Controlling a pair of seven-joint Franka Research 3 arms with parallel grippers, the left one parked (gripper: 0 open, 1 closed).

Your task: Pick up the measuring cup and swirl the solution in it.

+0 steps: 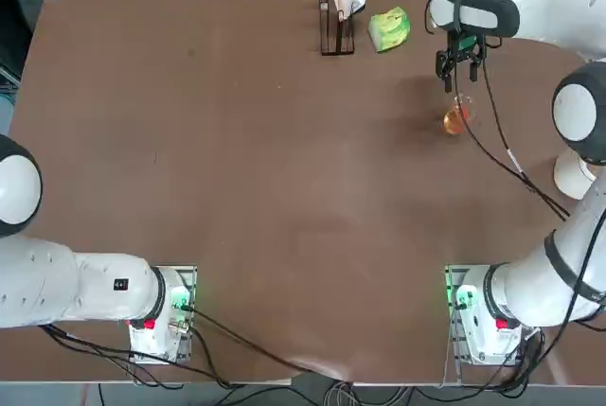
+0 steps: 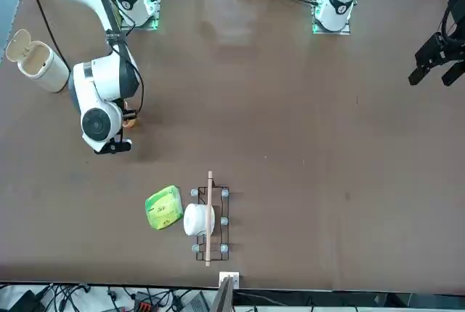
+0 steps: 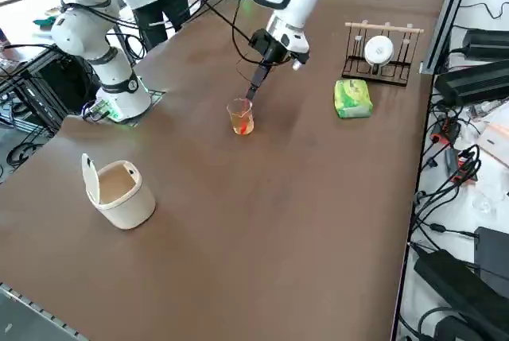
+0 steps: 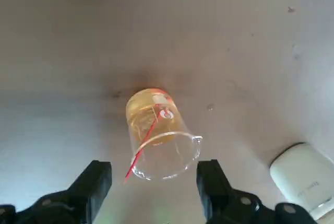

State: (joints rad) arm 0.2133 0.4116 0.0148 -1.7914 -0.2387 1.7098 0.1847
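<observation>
Brown desk point(image 1: 237, 188), lab bench | right gripper point(image 4: 155, 182) spread wide, empty, poised just above measuring cup point(image 4: 158, 132) | cup upright on desk, orange solution point(image 4: 148, 112) low inside | best: descend straddling rim, close gently, lift level, swirl slow.
</observation>
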